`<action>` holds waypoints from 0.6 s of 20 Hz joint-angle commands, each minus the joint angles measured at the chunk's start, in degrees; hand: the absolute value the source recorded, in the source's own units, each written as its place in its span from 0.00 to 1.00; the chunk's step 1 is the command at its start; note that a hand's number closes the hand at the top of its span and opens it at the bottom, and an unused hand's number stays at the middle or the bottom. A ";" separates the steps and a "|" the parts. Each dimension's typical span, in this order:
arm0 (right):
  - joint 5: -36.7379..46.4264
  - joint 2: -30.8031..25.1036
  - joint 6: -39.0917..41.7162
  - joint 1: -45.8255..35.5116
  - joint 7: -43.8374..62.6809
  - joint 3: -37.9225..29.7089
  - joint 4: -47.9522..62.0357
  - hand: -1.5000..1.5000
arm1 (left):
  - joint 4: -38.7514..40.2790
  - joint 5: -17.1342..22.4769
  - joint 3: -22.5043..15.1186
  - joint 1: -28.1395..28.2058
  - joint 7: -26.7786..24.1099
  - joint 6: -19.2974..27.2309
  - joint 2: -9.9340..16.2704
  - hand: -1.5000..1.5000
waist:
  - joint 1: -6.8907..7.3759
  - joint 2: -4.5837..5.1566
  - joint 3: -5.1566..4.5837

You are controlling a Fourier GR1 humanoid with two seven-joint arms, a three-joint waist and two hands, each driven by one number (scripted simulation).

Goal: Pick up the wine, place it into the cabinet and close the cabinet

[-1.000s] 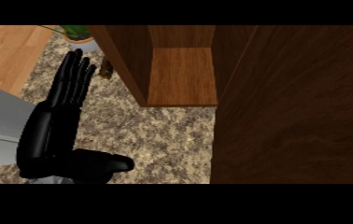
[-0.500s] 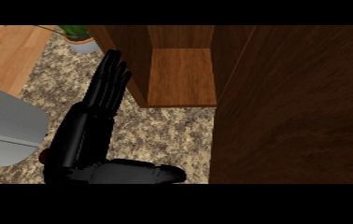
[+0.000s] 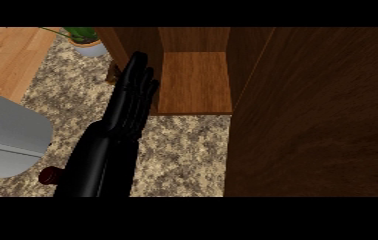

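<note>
The left hand lay flat and straight, fingers pressed together and holding nothing, its tips reaching the near left edge of the cabinet. The open compartment sat just right of those fingertips, its wooden floor bare. And the wine? No clear sight of it: only a small dark red thing peeped out at the near left, beside the forearm, and I couldn't tell what it was. A broad dark door panel walled off the right. Speckled desk lay open between forearm and door. A potted plant stood far left. The right hand didn't show.
</note>
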 commanded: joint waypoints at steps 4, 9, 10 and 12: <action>1.04 0.32 -2.96 0.33 5.56 1.64 -9.35 0.00 | -4.13 -10.37 -7.39 -3.87 13.53 6.13 -0.06 0.00 | 0.46 -0.12 0.01; -0.40 -2.06 -2.10 5.22 6.41 1.04 -15.00 0.00 | -2.30 -11.70 -4.86 -3.45 12.55 6.39 -0.05 0.00 | -0.26 -0.24 0.02; 0.30 -1.75 -3.32 4.22 9.31 2.59 -15.86 0.00 | -2.45 -12.56 -2.79 -6.63 14.37 4.73 -0.05 0.00 | -0.11 -0.22 0.00; -0.65 -2.16 -3.51 0.58 10.45 0.74 -13.90 0.00 | -2.76 -11.66 -1.93 -7.93 16.51 3.56 -0.05 0.00 | 0.16 -0.01 -0.01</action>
